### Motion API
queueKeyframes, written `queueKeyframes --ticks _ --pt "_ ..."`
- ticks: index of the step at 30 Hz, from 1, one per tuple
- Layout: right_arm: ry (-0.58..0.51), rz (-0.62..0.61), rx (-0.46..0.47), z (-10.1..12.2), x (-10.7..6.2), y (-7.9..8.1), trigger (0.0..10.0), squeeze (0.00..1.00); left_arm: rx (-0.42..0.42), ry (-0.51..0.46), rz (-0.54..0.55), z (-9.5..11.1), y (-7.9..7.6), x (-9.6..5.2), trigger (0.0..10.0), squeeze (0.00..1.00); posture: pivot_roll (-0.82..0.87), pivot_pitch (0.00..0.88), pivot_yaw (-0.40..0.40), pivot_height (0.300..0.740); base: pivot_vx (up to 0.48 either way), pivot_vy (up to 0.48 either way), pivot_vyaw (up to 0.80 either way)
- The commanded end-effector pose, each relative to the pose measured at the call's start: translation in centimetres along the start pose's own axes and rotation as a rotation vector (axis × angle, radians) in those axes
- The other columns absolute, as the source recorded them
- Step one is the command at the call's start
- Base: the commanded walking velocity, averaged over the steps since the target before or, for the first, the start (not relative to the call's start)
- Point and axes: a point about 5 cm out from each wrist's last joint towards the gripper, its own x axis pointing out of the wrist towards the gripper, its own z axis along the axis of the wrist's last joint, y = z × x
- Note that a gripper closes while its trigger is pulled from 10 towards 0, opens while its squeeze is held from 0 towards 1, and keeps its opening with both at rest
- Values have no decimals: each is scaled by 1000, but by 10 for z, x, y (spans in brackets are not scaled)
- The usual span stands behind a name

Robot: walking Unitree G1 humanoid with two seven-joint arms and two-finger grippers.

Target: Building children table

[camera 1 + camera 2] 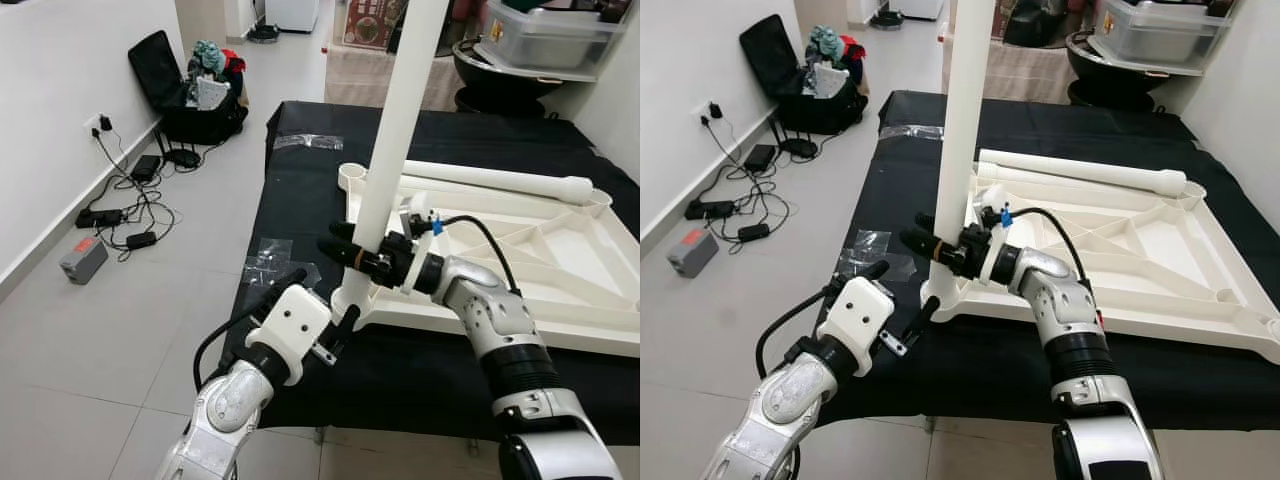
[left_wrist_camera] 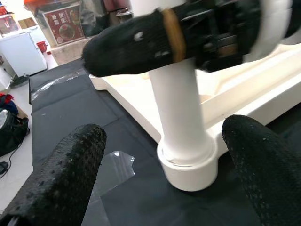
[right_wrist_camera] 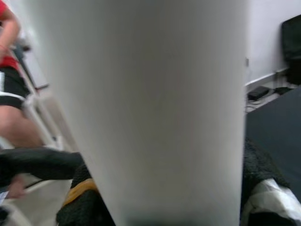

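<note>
table leg (image 1: 395, 130) upright in corner socket, clenched by right gripper (image 1: 352, 252); left gripper (image 1: 335, 325) spread beside.

White leg (image 1: 392, 130) upright in upturned tabletop's (image 1: 560, 260) corner socket.

Before us lies the table (image 1: 300, 150), and on its right half rests the upturned tabletop (image 1: 560, 250), with one loose leg (image 1: 500, 180) lying across its far edge at about one o'clock. At the tabletop's near-left corner, dead ahead at twelve o'clock, an upright leg (image 1: 395, 120) stands in its corner socket (image 2: 188, 165); our right gripper (image 1: 345, 252) is around it from the right, and our left gripper (image 2: 164, 155) sits just before the socket at seven o'clock. On the floor at ten o'clock lie cables (image 1: 135, 205) along the wall, with a suitcase (image 1: 185, 85) behind them at eleven.
</note>
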Motion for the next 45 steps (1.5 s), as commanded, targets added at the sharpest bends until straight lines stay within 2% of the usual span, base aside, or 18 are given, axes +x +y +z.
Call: queueKeyframes --ticks 1,3,5,7,8,12,20,25,26,27,28,30,31,32,33,38,39,45 --pt "-13 -134 15 -1 2 -9 0 0 12 17 -1 -3 0 -1 10000 0 102 99 -74 740 0 0 0" --pt "-3 -294 -5 -2 2 -20 0 0 11 17 0 -4 0 -1 10000 0 102 100 -72 740 0 0 0" --pt "3 -364 -12 -2 1 -25 0 0 11 17 0 -3 0 -1 10000 0 101 99 -71 740 0 0 0" --pt "23 -556 -7 -4 -4 -36 0 0 10 18 -2 -4 -1 -1 10000 0 101 101 -70 740 0 0 0" --pt "23 -556 -7 -4 -4 -36 0 0 10 18 -2 -4 -1 -1 10000 0 101 101 -70 740 0 0 0" --pt "99 -1101 11 -13 -31 -57 0 0 12 20 -6 -4 0 0 10000 0 99 102 -68 740 0 0 0" --pt "68 -1451 25 -24 -47 -48 0 0 14 18 -7 -4 -1 0 10000 0 99 103 -69 740 0 0 0" --pt "37 -1582 27 -23 -48 -42 0 0 13 20 -5 -4 -1 -1 10000 0 101 101 -73 740 0 0 0" --pt "32 -1590 28 -22 -46 -40 4431 0 13 21 -5 -5 -1 -1 10000 0 100 99 -71 740 0 0 0" --pt "30 -1598 30 -22 -45 -38 4431 0 14 21 -6 -5 -1 -1 10000 0 100 99 -71 740 0 0 0" --pt "13 -1579 37 -20 -41 -36 10000 0 13 21 -6 -5 -1 -1 10000 0 100 94 -70 740 0 0 0" --pt "-5 -1569 28 -17 -39 -34 10000 0 12 21 -7 -5 -2 -1 10000 0 100 94 -70 740 0 0 0" --pt "-46 -1537 2 -11 -35 -33 10000 831 11 21 -8 -5 -2 -1 10000 0 97 92 -69 740 0 0 0" --pt "-46 -1537 2 -11 -35 -33 10000 831 11 21 -8 -5 -2 -1 10000 0 97 92 -69 740 0 0 0" --pt "-72 -1517 -35 -6 -34 -32 10000 1000 11 20 -11 -5 -3 -1 10000 0 94 89 -69 740 0 0 0" --pt "-91 -1531 -113 1 -35 -29 10000 1000 12 18 -15 -5 -4 -1 10000 0 95 84 -68 740 0 0 0" --pt "-87 -1532 -121 1 -35 -29 10000 0 11 18 -15 -5 -4 -1 10000 0 95 82 -70 740 0 0 0" --pt "-74 -1541 -199 1 -39 -25 10000 0 14 20 -15 -6 -3 -1 10000 0 96 74 -70 740 0 0 0"
